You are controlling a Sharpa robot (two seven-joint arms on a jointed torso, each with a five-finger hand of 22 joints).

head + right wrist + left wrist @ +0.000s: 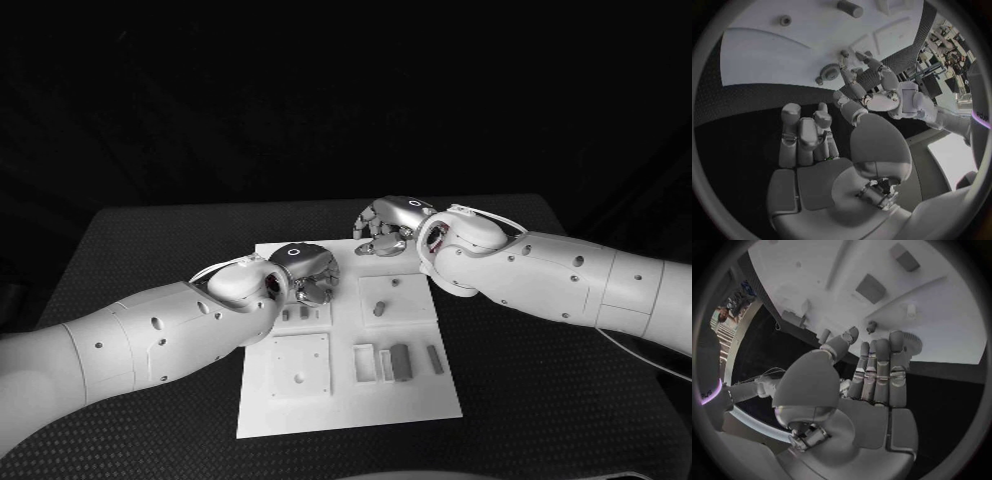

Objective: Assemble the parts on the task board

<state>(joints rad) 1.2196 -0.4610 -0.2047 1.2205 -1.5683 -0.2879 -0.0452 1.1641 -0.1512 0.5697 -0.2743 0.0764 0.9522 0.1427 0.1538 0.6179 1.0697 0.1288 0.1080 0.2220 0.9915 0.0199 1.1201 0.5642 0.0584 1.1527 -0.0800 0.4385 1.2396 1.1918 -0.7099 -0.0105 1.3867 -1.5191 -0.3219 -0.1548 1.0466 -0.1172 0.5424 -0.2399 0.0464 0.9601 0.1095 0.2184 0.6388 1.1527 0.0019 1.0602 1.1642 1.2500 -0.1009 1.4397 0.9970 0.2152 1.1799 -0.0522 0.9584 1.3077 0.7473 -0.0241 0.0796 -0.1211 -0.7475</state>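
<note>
The white task board (346, 410) lies in the middle of the table with several grey parts on it. My left hand (300, 270) hovers over the board's left side, fingers bent and side by side (879, 365), holding nothing. Its fingertips reach a small toothed gear (914, 342) and a short peg (872, 326) near the board's edge; I cannot tell whether they touch. The right wrist view shows the same gear (830, 73) just beyond the left hand (886, 97). My right hand (389, 225) hangs at the board's far edge, fingers loosely bent (807, 135), with nothing in them.
Grey blocks (401, 362) and a thin bar (434, 358) lie near the board's front right, and a peg (379, 310) stands on a square plate mid-board. Another square plate (300, 365) sits front left. Black table (548, 400) surrounds the board.
</note>
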